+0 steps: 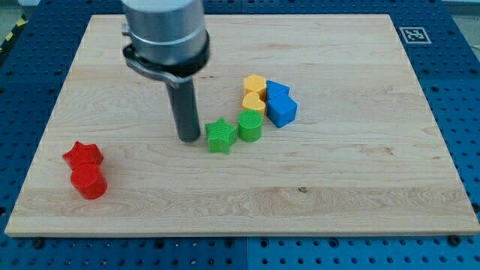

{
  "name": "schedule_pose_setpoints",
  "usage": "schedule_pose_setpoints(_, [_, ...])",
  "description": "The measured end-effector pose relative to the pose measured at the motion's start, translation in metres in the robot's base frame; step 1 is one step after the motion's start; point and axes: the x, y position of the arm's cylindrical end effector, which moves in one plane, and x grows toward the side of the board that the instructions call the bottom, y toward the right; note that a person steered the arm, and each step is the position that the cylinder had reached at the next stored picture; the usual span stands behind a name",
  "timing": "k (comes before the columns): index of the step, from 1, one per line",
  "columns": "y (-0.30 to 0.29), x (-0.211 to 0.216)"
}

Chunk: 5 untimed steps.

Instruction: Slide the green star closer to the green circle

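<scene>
My arm ends in a straight dark rod hanging from a wide grey metal cylinder at the view's top. There is no gripper on this rig, so nothing is open, closed or gripping. My tip [188,139] rests on the counter [360,187], a pale wooden board with visible horizontal grain, lying on a blue perforated base [469,112].

The green star [220,136] sits just to the view's right of my tip, very close to it; I cannot tell whether they touch. It is a low block with a ridged, lined top surface. The green circle [250,126] is a short cylinder with the same ridged top. It stands immediately to the view's right of the star and slightly toward the view's top; the two appear to touch or nearly touch.

Above the green circle, a yellow block [255,92] with a rounded, heart-like outline sits close against it. To its right are two blue blocks: an upper blue block [277,91] and a lower blue block [283,110], both angular and smooth-faced, pressed together.

Well apart, near the view's lower left, a red star [82,155] sits touching a red cylinder [90,181] just below it.

A black-and-white printed marker [412,34] lies on the blue base just right of the board's top right corner.
</scene>
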Motion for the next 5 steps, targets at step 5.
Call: schedule_pose_setpoints(5, [0.074,0.05])
